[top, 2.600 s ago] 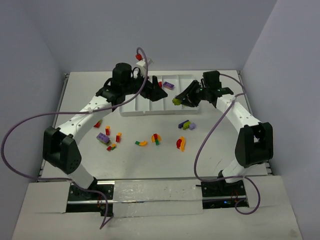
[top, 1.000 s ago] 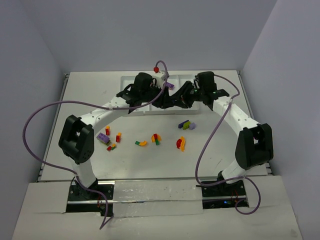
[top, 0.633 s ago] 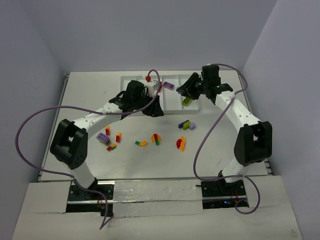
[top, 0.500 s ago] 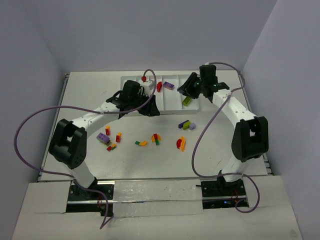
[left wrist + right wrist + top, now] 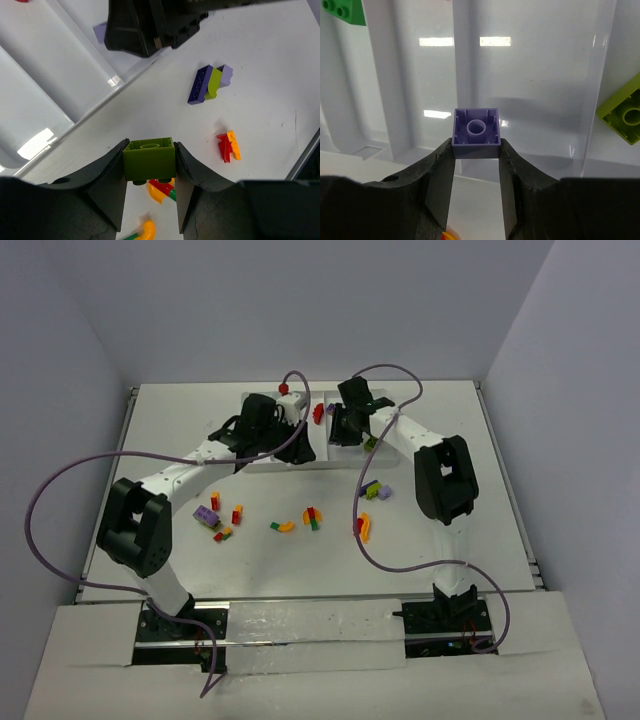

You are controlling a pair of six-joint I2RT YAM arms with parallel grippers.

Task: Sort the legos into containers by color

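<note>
Swung leftward since earlier, our right gripper (image 5: 476,145) clamps a purple lego (image 5: 476,131) directly above the tray (image 5: 530,75), while our left gripper (image 5: 150,172) clamps a lime lego (image 5: 149,159).

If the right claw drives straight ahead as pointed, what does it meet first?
Probably the white plastic tray, its floor beside a dividing wall; the small purple square brick held in the right claw would touch first. Depth unclear.

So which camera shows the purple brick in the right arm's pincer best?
Right wrist: the purple brick fills the middle, clamped in the right pincer above the white tray. Top view gives at best a speck by the arm; left wrist, a doubtful purple sliver.
</note>
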